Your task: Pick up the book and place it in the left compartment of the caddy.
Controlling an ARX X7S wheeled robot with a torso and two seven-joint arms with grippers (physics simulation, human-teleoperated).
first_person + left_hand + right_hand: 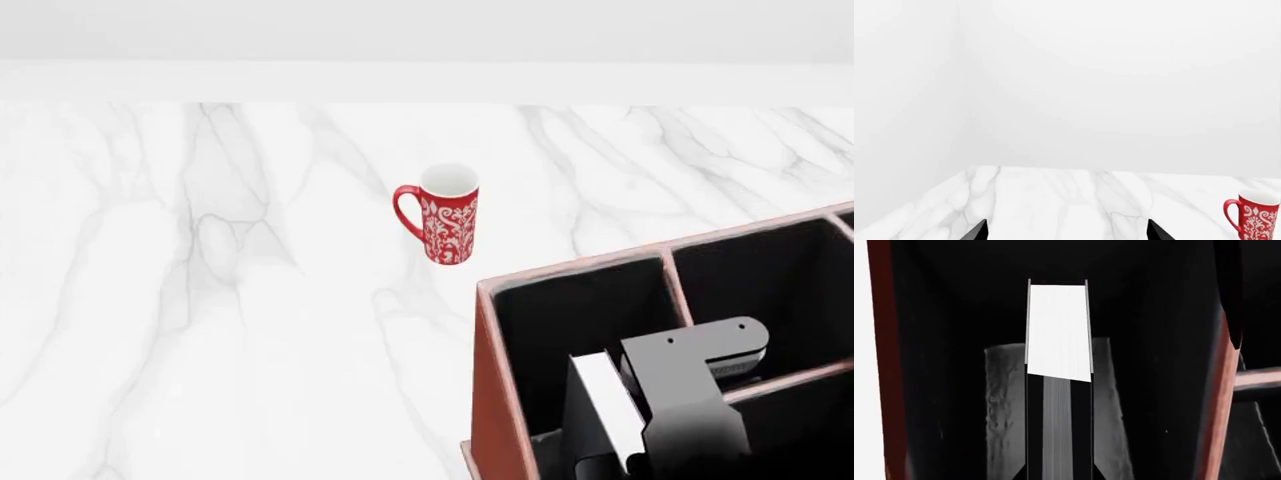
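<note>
Right hand (627,440) is clamped on the book (603,410), holding it on edge, pages up, down inside the caddy's (497,400) left compartment (567,320) so it slots between the walls, while the left hand (1067,232), fingers apart, idles over the tabletop (200,300).

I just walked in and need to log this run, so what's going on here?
The right gripper holds the book on edge, white pages showing, lowered into the left compartment of the caddy; it has not let go. Whether the book touches the bottom cannot be told. The left gripper hangs open over the marble table, holding nothing. A red mug stands on the table, apart from the caddy.
</note>
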